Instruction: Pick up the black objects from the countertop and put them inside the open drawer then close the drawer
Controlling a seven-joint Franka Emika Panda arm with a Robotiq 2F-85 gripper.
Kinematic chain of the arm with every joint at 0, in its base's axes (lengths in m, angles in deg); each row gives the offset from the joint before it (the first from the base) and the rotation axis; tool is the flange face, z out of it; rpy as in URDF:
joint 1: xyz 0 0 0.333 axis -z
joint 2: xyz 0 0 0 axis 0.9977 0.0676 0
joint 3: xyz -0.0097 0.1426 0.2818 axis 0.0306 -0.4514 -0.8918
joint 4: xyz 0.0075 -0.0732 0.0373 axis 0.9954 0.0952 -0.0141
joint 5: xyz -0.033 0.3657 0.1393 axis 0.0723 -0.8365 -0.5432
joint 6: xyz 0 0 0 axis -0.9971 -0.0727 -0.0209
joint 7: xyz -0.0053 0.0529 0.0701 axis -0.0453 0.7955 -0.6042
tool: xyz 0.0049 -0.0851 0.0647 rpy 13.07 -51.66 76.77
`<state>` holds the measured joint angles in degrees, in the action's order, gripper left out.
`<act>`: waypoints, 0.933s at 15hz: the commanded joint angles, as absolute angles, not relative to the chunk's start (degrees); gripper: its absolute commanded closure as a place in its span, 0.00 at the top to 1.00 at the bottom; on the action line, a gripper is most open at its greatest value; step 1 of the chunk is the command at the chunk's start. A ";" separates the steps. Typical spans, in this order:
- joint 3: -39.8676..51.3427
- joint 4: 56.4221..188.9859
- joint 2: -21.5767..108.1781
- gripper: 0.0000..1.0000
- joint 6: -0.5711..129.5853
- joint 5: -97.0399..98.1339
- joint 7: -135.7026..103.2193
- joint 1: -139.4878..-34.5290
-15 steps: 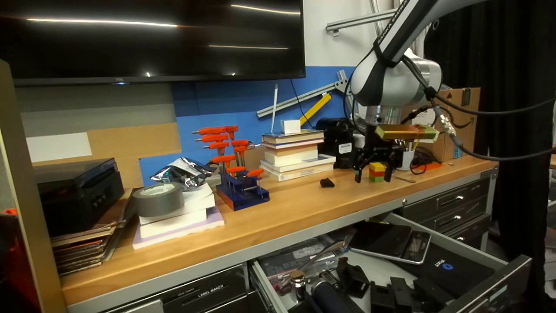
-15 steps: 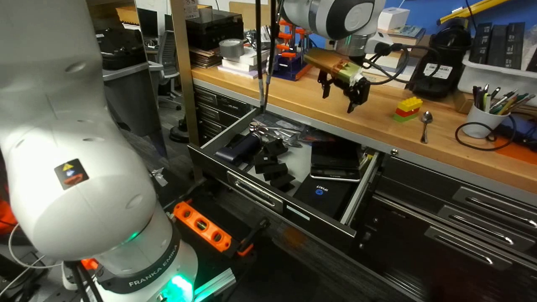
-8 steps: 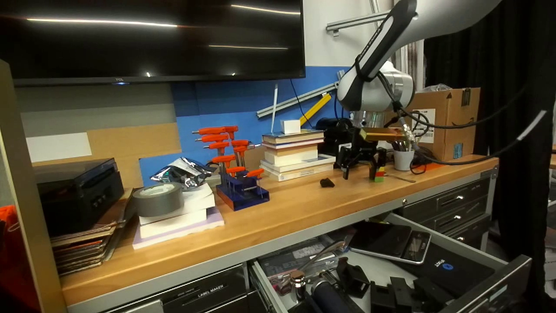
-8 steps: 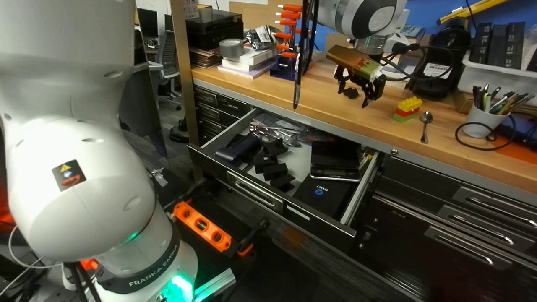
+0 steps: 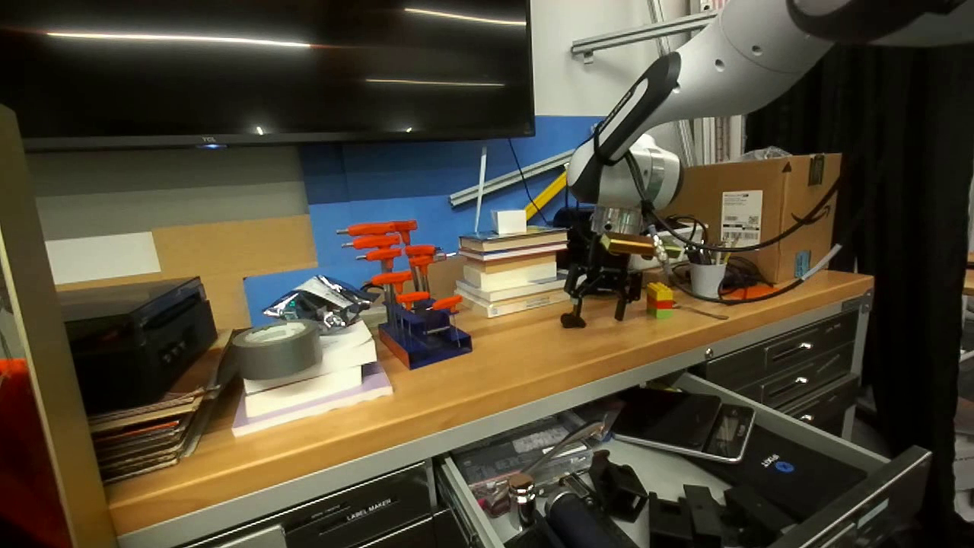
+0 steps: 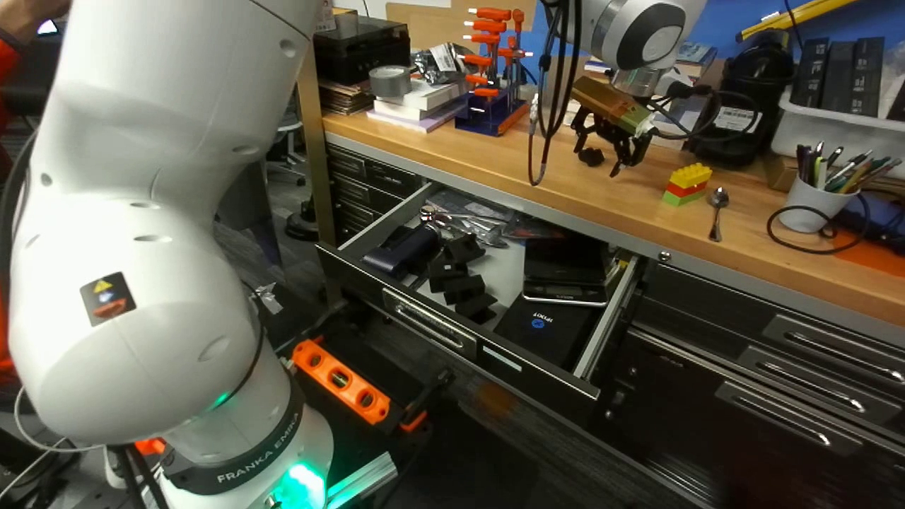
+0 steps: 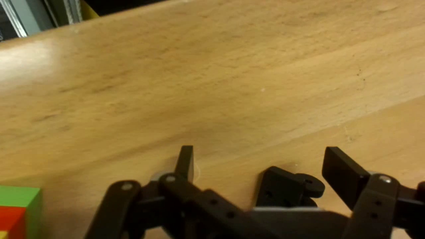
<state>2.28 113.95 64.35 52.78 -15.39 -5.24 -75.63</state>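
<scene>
One small black lump (image 5: pixel 572 320) lies on the wooden countertop (image 5: pixel 487 380); it also shows in an exterior view (image 6: pixel 591 157). In the wrist view the lump (image 7: pixel 282 187) lies between the spread fingers, nearer the right finger, its lower part hidden by the gripper. My gripper (image 7: pixel 259 159) is open and holds nothing; it hovers close over the lump in both exterior views (image 5: pixel 599 316) (image 6: pixel 599 161). The drawer (image 6: pixel 544 382) stands open below the countertop. Several black blocks (image 6: pixel 463 288) lie inside it.
A toy brick stack (image 6: pixel 687 184), a spoon (image 6: pixel 717 205) and a pen cup (image 6: pixel 813 205) stand to one side of the gripper. A book stack (image 5: pixel 517 285) and a black machine (image 6: pixel 742 106) are behind it. A hex key stand (image 5: pixel 422 339) is further along.
My gripper has moved away from the toy brick stack, in front of which it appeared in an exterior view, to above the black lump. The lump and the drawer have not moved.
</scene>
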 commanded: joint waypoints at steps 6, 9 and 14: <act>0.39 95.21 74.73 1.00 42.42 -15.69 -5.60 -75.09; 1.15 91.32 77.21 1.00 40.41 -14.25 -6.90 -75.94; 1.71 86.16 81.25 1.00 38.40 -11.97 -9.08 -77.28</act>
